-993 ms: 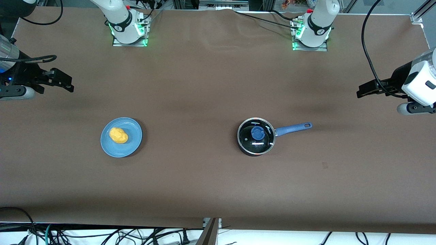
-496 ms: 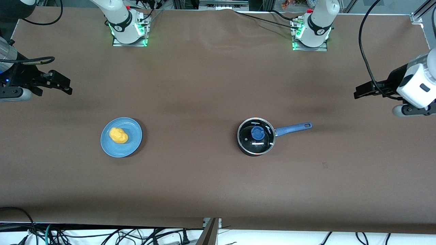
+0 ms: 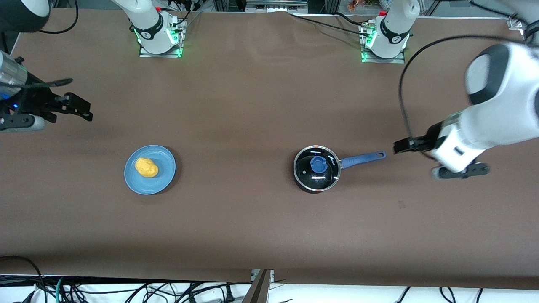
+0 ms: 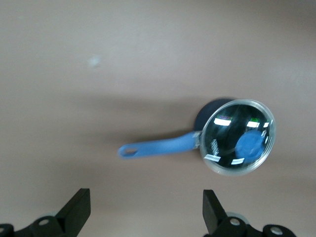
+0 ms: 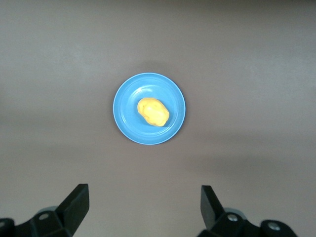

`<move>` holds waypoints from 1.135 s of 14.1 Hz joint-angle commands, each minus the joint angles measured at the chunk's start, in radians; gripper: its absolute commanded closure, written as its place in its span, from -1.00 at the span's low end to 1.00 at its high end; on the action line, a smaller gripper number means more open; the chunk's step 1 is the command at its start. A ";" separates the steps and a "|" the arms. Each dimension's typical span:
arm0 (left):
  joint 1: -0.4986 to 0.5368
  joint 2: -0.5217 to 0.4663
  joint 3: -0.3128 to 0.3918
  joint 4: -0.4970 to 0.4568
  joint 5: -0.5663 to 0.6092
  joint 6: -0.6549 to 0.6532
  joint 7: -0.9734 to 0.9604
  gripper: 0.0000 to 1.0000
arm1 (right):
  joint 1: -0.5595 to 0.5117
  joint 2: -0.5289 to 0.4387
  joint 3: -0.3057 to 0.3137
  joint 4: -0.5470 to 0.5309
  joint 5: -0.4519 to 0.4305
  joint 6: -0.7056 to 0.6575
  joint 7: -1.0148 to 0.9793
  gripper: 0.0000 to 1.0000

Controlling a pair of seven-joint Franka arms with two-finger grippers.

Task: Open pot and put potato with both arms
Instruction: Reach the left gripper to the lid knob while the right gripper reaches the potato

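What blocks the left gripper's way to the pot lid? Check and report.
Nothing visible does. The left gripper, fingers open, hangs over bare table just off the tip of the pot's blue handle. The lid sits closed on the pot, its knob uncovered. The right gripper is over the table's other end.

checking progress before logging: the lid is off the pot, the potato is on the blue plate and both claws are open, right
Not quite: the lid is on the pot, as the front view shows. The potato is on the blue plate, and the left claw and right claw are open.
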State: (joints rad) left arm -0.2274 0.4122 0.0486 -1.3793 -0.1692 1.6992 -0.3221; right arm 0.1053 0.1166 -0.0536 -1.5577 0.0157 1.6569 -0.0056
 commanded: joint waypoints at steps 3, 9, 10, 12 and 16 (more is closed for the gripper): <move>-0.081 0.111 -0.054 0.013 -0.009 0.198 -0.199 -1.00 | -0.001 0.041 0.005 0.021 -0.022 0.009 -0.001 -1.00; -0.182 0.249 -0.087 0.002 0.118 0.398 -0.330 -1.00 | 0.011 0.220 0.001 0.013 -0.060 0.013 -0.005 -1.00; -0.179 0.244 -0.114 -0.018 0.122 0.398 -0.344 -1.00 | 0.005 0.259 0.001 0.011 -0.053 0.024 -0.011 -1.00; -0.182 0.243 -0.127 -0.038 0.138 0.398 -0.396 -1.00 | 0.008 0.333 0.003 0.005 -0.051 0.081 -0.075 -1.00; -0.170 0.229 -0.200 -0.128 0.318 0.421 -0.399 -1.00 | 0.010 0.428 0.005 -0.027 -0.049 0.220 -0.319 -1.00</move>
State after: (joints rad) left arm -0.4101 0.6762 -0.1235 -1.4358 0.0709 2.0954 -0.7035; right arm 0.1187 0.5158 -0.0533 -1.5725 -0.0269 1.8235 -0.2068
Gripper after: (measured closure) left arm 0.000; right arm 0.000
